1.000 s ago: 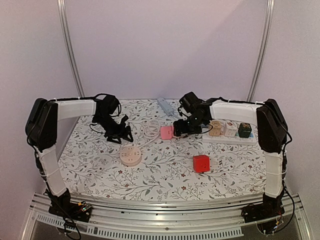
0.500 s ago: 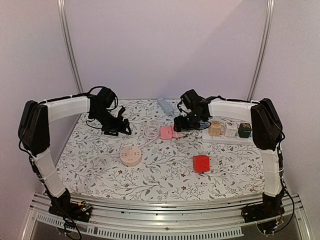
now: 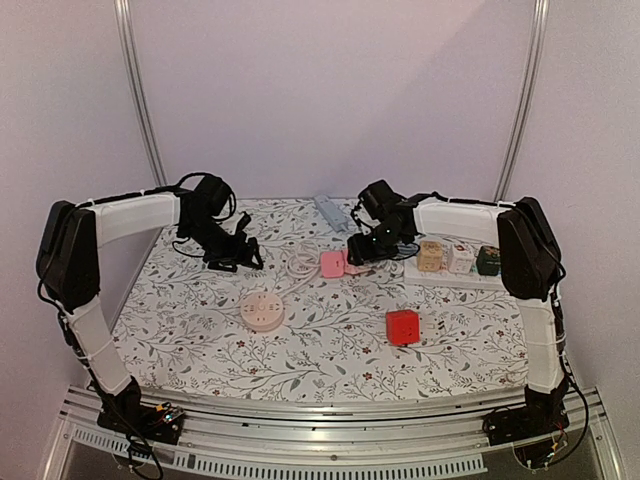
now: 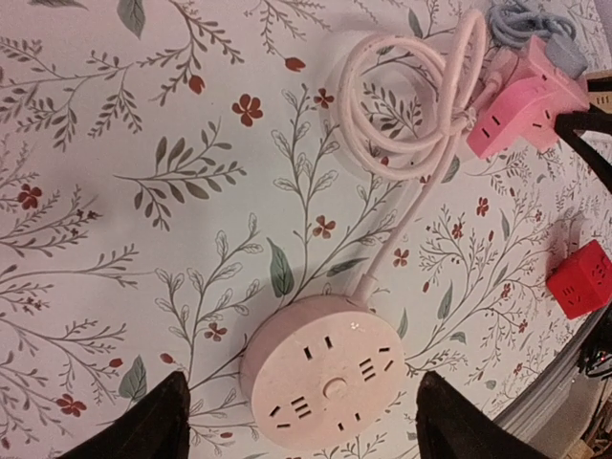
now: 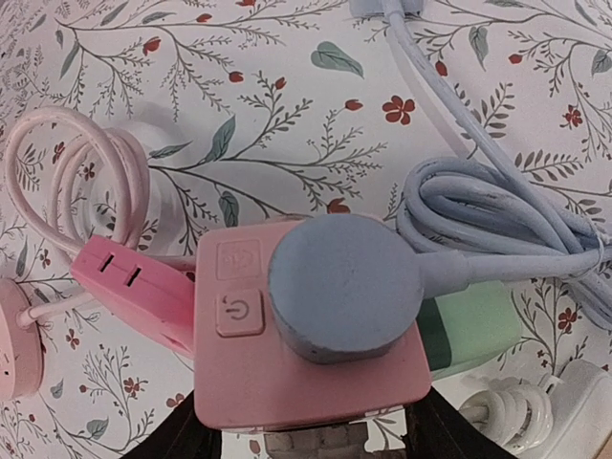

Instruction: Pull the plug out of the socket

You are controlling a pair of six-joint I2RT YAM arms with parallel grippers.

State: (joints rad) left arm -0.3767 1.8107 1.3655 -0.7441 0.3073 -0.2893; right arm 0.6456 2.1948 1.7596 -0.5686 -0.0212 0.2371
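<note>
A round blue-grey plug sits pushed into the top of a pink socket block, which has a power button beside the plug. In the top view the socket lies at the table's back middle. My right gripper comes down over it, one finger to each side of the block. The plug's cable coils off to the right. My left gripper hangs open above a round pink socket disc and holds nothing.
A second pink adapter touches the socket's left side, with a white coiled cord running to the disc. A red cube lies in front. A white strip at the right carries small cube adapters. A blue-grey power strip lies at the back.
The right gripper's fingers have narrowed toward the pink socket's sides. The left arm lifted and drew back a second ago, then held still.
</note>
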